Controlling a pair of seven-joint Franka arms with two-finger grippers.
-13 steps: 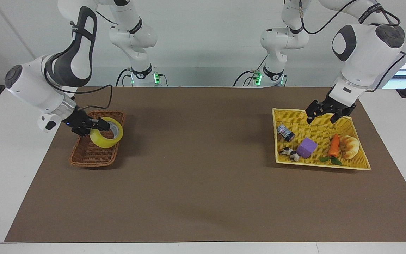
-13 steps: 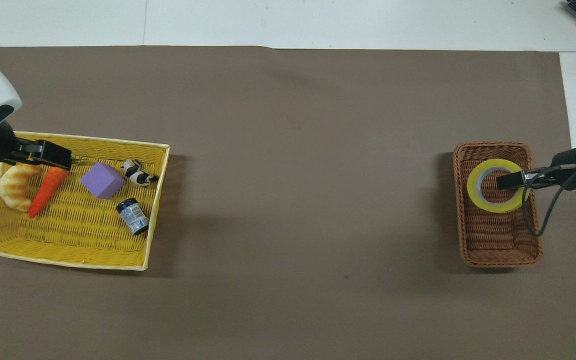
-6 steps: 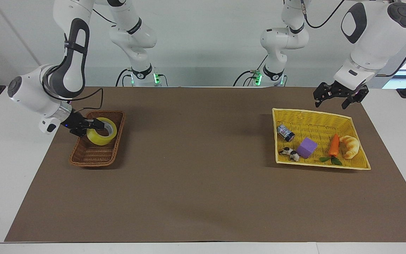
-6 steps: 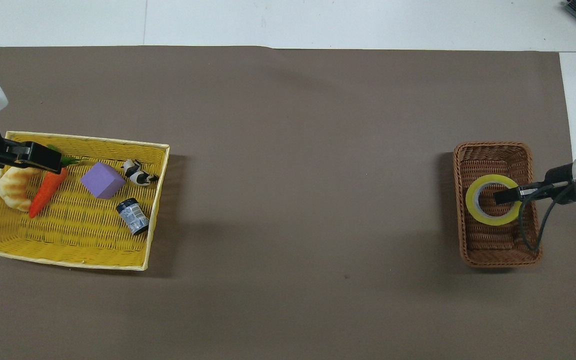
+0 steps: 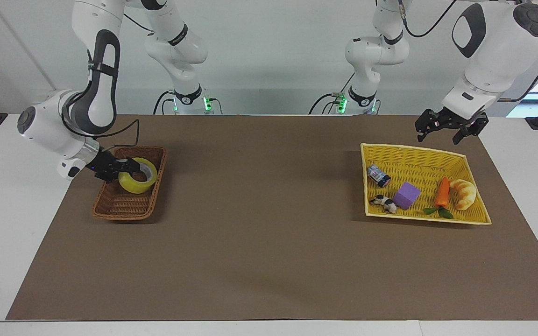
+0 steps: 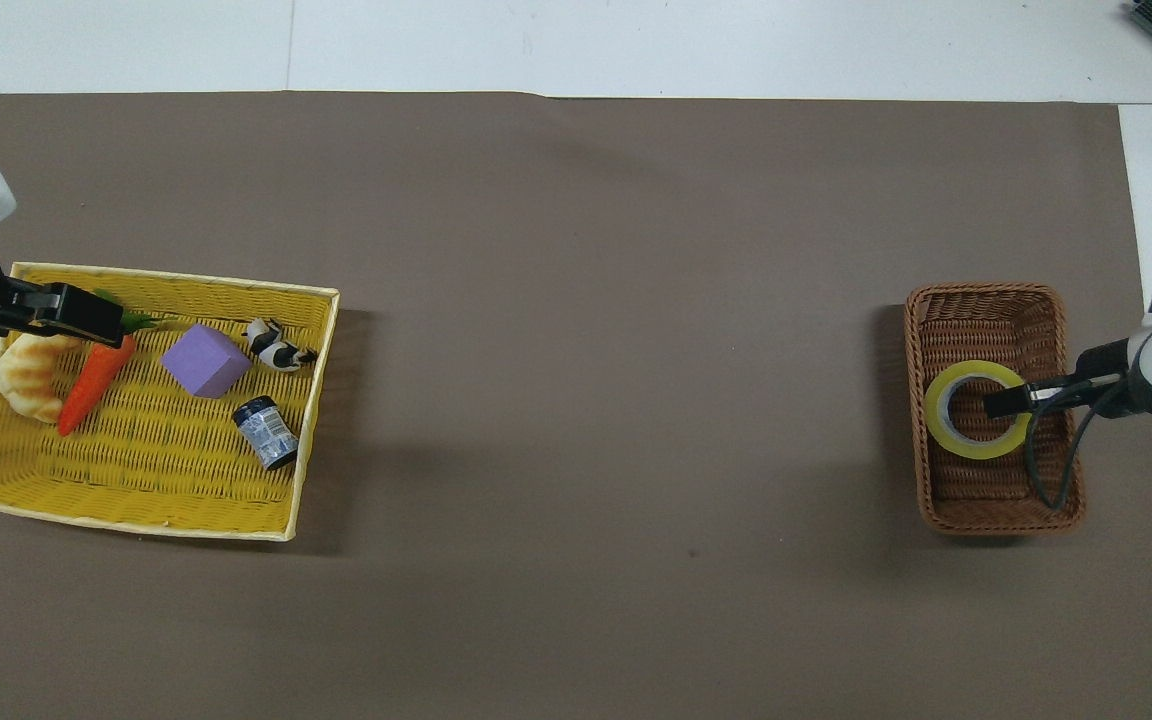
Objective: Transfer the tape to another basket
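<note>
The yellow tape roll (image 5: 134, 185) is low in the small brown wicker basket (image 5: 122, 207) at the right arm's end of the table. My right gripper (image 5: 128, 168) is opening around the roll's wall, with one finger inside the core. From overhead the tape (image 6: 939, 425) lies over the middle of the brown basket (image 6: 996, 500), with the right gripper (image 6: 1011, 402) on it. My left gripper (image 5: 446, 131) is open and empty, raised high over the yellow basket (image 5: 409, 148). It also shows overhead (image 6: 86, 315).
The yellow basket (image 6: 321, 400) holds a purple cube (image 5: 407, 195), a carrot (image 5: 442, 192), a croissant (image 5: 465, 193), a small can (image 5: 378, 175) and a cow figurine (image 5: 383, 202). Brown paper covers the table between the two baskets.
My right gripper has lowered the tape into the brown basket and drawn it a little toward the robots. My left gripper stayed nearly still, high over the yellow basket.
</note>
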